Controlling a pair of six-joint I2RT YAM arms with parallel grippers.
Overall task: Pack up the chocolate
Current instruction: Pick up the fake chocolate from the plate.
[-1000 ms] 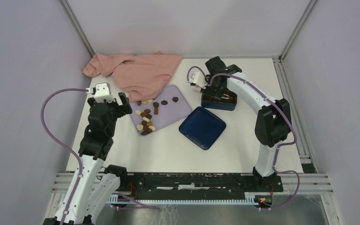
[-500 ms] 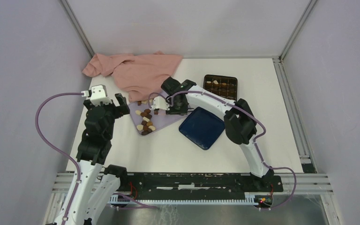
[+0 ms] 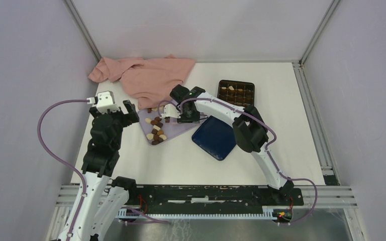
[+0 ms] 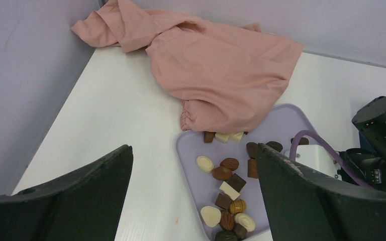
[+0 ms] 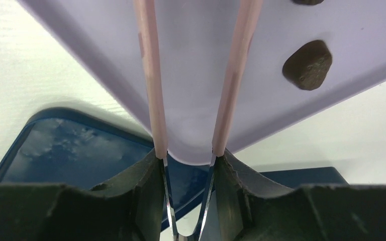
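Observation:
The chocolate (image 3: 156, 128) lies as several brown, dark and cream pieces on the lilac tray (image 3: 173, 129), and shows close in the left wrist view (image 4: 229, 187). My right gripper (image 3: 181, 115) is over the tray's right part, shut on pink-tipped tweezers (image 5: 151, 75) whose two arms stand apart with nothing between them. They reach over bare tray (image 5: 196, 75), with one dark piece (image 5: 307, 64) to their right. My left gripper (image 3: 114, 113) is open and empty, hovering just left of the tray (image 4: 281, 125). The dark box with grid insert (image 3: 236, 93) holds a few pieces.
A pink cloth (image 3: 148, 75) lies at the back left, its edge over the tray's far corner (image 4: 221, 70). The dark blue lid (image 3: 216, 138) lies right of the tray, just under my right wrist (image 5: 70, 150). Metal frame rails edge the table.
My right arm swung from the grid box at the back right over to the lilac tray, then edged slightly left. The box is now uncovered. The left arm shifted slightly.

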